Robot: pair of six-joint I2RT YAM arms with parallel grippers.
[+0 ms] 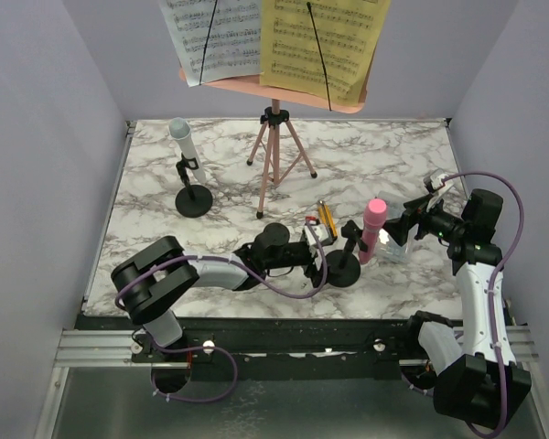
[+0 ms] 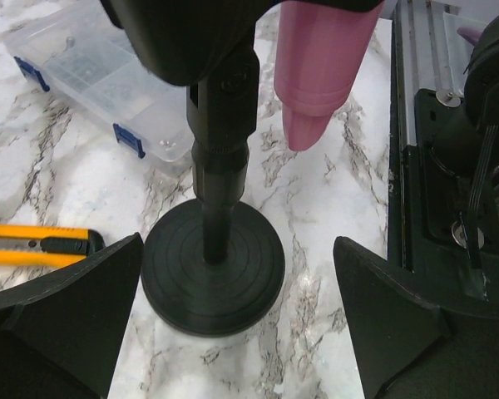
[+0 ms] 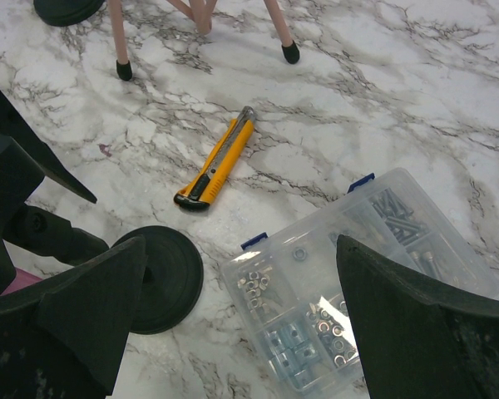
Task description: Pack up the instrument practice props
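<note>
The pink music rack on its pink tripod stands at the back, holding a white page and a yellow page. A grey-white microphone sits in a black round-based mount at the left. The pink microphone leans in the other mount. My left gripper is open, level with that mount. In the left wrist view the round base lies just ahead of the left gripper, toward its left finger. My right gripper is open above the table.
A clear plastic box of small hardware lies under the right gripper, beside the mount's base. A yellow-and-black cutter lies between that base and the tripod feet. Grey walls close in three sides.
</note>
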